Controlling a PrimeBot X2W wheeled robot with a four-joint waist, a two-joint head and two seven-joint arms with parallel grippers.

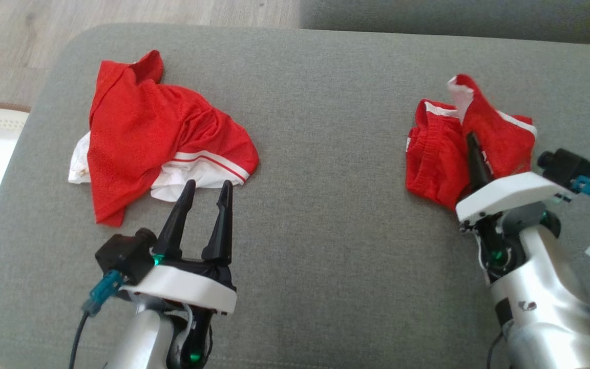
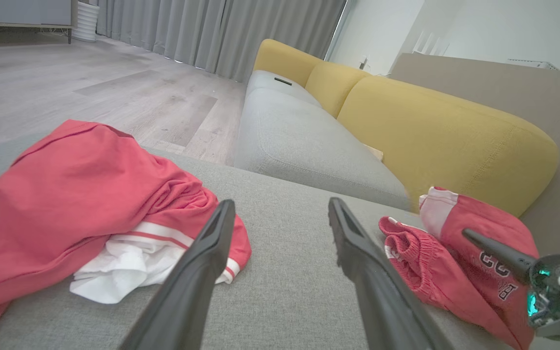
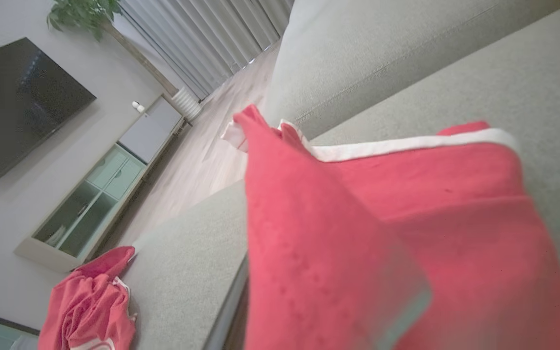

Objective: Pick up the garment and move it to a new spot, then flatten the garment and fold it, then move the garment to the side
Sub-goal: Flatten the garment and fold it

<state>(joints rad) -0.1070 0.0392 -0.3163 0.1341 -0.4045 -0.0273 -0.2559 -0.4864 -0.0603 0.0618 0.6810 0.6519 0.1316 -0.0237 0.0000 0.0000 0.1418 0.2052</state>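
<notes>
We find the right gripper (image 1: 473,146) clamped on the shorts (image 1: 433,164). The left gripper (image 1: 208,184) stands spread beside the jersey (image 1: 136,133).

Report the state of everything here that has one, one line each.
Large red mesh jersey with white trim: crumpled in a heap, lying on the grey fabric cushion.
Small red shorts with white trim: bunched, one part lifted into a peak.
Left claw: open, empty, tips at the jersey's near edge.
Right claw: shut on the shorts.
</notes>
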